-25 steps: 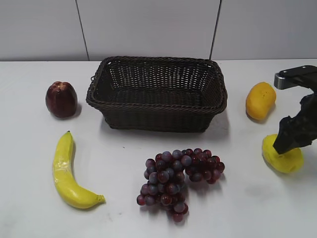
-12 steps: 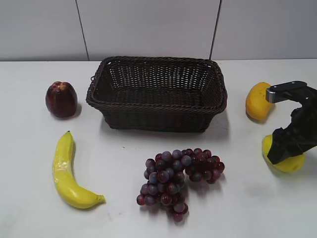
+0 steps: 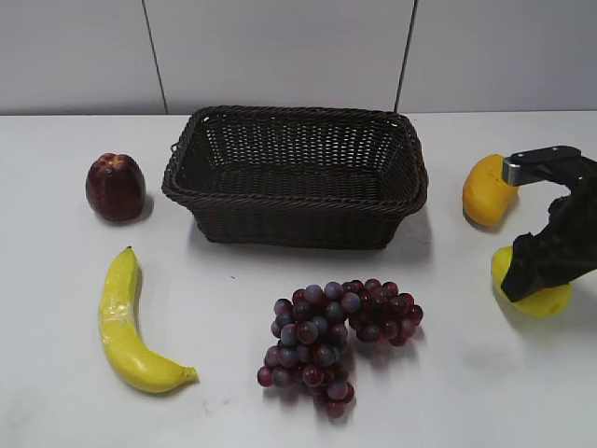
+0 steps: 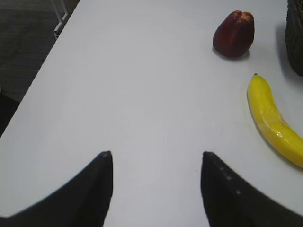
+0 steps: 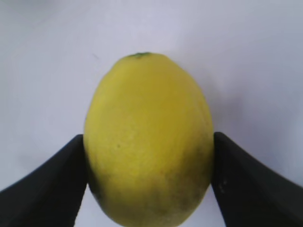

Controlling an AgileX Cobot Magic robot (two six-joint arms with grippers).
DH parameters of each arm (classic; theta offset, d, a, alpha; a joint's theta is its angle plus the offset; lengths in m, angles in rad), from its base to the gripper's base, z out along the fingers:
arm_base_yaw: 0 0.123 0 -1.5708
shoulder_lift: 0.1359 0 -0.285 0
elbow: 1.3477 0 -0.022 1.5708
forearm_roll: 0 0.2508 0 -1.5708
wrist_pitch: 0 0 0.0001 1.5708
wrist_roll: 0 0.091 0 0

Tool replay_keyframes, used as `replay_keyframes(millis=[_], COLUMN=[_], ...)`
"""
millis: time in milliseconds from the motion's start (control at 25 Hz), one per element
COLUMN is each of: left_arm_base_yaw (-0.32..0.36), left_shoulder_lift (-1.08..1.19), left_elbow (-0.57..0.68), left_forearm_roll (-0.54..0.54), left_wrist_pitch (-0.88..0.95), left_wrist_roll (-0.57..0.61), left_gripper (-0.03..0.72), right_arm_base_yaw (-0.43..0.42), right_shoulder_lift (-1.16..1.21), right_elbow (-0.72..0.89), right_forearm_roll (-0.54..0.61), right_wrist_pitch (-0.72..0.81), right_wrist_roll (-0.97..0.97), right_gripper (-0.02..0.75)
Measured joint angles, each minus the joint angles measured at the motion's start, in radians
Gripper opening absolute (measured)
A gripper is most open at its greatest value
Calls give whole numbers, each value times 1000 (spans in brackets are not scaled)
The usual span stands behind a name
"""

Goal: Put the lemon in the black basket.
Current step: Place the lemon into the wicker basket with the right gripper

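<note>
Right gripper (image 3: 539, 280) is clamping the lemon (image 3: 534, 291): in the right wrist view both fingers (image 5: 45, 182) are pressing against the lemon's (image 5: 149, 142) flanks, one on each side, with the fruit filling the gap. The lemon is sitting well to the right of the black basket (image 3: 297, 175), near the right edge of the exterior view and closer to the camera than the basket. Whether it is touching the white table (image 3: 233, 308) or just clear of it, cannot tell; the gripper is covering its top.

Left gripper (image 4: 155, 189) is hanging over bare table with its jaws spread wide and gripping nothing. It is not showing in the exterior view.

Other items relative to the basket:
- mango (image 3: 489, 189) is lying just right of it, behind the lemon, partly hidden by the right arm
- dark red fruit (image 3: 116, 187) is standing to its left
- banana (image 3: 129, 322) is lying front-left, curved
- bunch of grapes (image 3: 331, 331) is lying directly in front, apart from the basket wall
</note>
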Motion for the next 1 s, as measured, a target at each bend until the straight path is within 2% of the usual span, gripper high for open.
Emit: replay_keyframes(millis=[160, 360, 640, 840, 1000], left_arm_base_yaw=[0, 0, 0, 0, 0], left_shoulder_lift=[0, 0, 0, 0, 0], left_elbow=[0, 0, 0, 0, 0], left_forearm_roll=[0, 0, 0, 0, 0], left_wrist_pitch=[0, 0, 0, 0, 0], left_wrist_roll=[0, 0, 0, 0, 0], left_gripper=[435, 435, 435, 435, 435], right_arm_base_yaw=[0, 20, 143, 223, 293], right_shoulder_lift=[-47, -74, -47, 56, 164], right_elbow=[-55, -202, -452, -650, -810], right_forearm_roll=[0, 3, 3, -2, -48], right_wrist_pitch=[52, 157, 211, 279, 325], right_wrist_roll=[0, 0, 10, 30, 32], right_gripper=[561, 561, 561, 561, 561])
